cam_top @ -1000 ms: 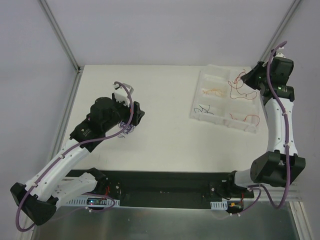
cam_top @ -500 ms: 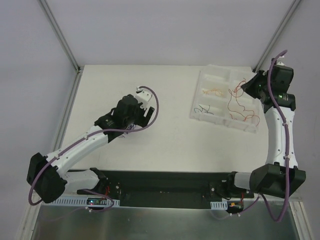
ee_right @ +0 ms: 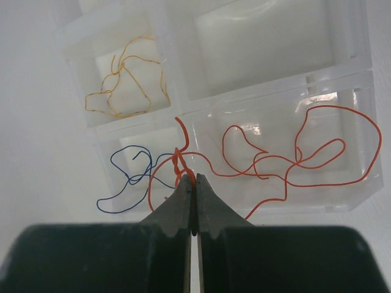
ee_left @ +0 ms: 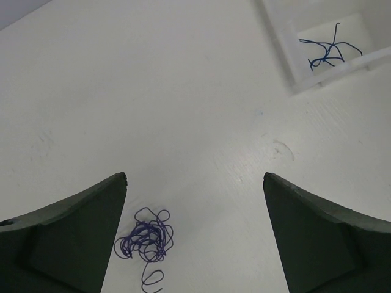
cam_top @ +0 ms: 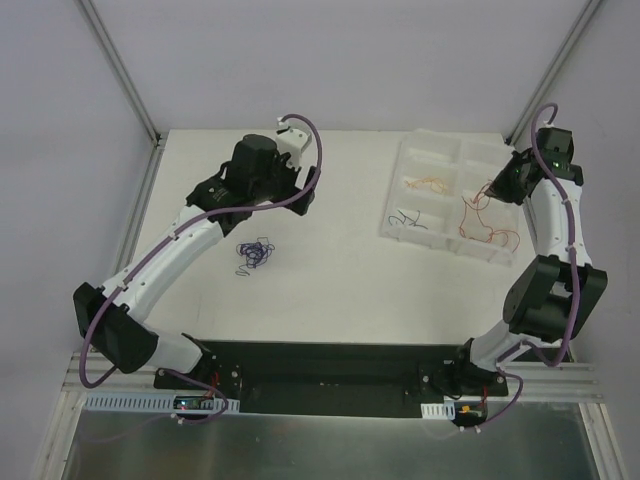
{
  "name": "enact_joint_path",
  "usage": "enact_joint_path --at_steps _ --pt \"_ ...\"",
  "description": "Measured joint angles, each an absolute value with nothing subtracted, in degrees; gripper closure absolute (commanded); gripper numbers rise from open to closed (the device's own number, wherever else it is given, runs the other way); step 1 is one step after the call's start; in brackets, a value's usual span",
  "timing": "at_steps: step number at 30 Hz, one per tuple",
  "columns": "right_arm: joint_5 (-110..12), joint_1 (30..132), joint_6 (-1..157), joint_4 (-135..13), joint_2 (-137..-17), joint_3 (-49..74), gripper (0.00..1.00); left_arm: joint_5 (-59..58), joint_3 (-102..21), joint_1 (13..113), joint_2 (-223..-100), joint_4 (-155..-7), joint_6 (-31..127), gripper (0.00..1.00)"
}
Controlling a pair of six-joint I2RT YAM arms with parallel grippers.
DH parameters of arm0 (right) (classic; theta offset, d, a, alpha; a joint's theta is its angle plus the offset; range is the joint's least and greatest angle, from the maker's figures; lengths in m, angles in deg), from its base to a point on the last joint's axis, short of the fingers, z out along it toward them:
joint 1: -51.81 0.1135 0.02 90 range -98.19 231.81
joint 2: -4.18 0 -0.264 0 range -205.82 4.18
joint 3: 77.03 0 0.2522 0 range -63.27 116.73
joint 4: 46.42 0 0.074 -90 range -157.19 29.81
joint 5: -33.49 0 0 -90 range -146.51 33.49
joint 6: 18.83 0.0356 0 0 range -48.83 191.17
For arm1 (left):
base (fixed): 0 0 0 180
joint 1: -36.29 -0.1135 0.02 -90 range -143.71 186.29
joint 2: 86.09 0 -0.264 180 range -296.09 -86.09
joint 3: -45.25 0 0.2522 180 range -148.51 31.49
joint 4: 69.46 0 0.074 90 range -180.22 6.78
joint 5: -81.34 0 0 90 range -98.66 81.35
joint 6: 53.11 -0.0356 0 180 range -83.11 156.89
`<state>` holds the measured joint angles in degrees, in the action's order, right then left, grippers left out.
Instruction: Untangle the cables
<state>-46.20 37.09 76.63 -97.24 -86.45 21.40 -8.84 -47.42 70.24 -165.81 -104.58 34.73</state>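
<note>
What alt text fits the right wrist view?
The right claw is shut on a red cable whose loops sprawl over a clear compartmented tray. An orange cable sits in the upper-left compartment; a dark blue cable lies at lower left, crossing the red one.

A purple-blue cable (cam_top: pixel 256 254) is seen bunched in a small loose knot, well apart from the tray (cam_top: pixel 437 153), to its left. Within the tray, a curly orange strand (ee_right: pixel 126 72) and a dark blue strand (ee_right: pixel 130 177) are held in separate compartments. A long red cable (ee_right: pixel 177 162) is looped across a neighbouring compartment, its twisted end pinched by the right gripper (ee_right: pixel 193 180).
</note>
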Motion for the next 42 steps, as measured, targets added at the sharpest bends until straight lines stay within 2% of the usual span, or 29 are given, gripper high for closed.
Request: enact_joint_path --at_steps 5,13,25,28,31,36,42 --pt "-48.2 36.2 75.3 -99.6 -91.5 25.4 1.00 -8.7 -50.3 68.0 -166.9 -109.2 34.4 0.07" --pt "-50.1 36.1 72.8 -101.4 -96.8 22.9 1.00 -8.7 -50.9 63.4 -172.0 -112.2 33.4 0.07" --pt "-50.7 36.1 72.2 -104.4 -105.7 22.7 0.99 -4.8 -52.9 54.4 -176.0 -111.4 37.1 0.06" --pt "-51.6 36.1 72.2 -104.6 -107.6 23.1 0.96 -4.6 -52.2 53.4 -175.8 -110.4 38.2 0.04" --pt "-53.1 36.1 72.2 -105.3 -108.1 23.6 0.86 -4.6 -49.8 53.1 -175.2 -110.1 40.0 0.03" --pt "-53.9 36.0 72.1 -106.3 -108.2 25.7 0.57 -4.7 -44.3 52.6 -171.8 -110.0 43.8 0.03" --pt "-54.2 36.0 71.9 -109.0 -105.2 26.3 0.37 -4.9 -38.5 52.3 -164.8 -109.8 46.3 0.03"
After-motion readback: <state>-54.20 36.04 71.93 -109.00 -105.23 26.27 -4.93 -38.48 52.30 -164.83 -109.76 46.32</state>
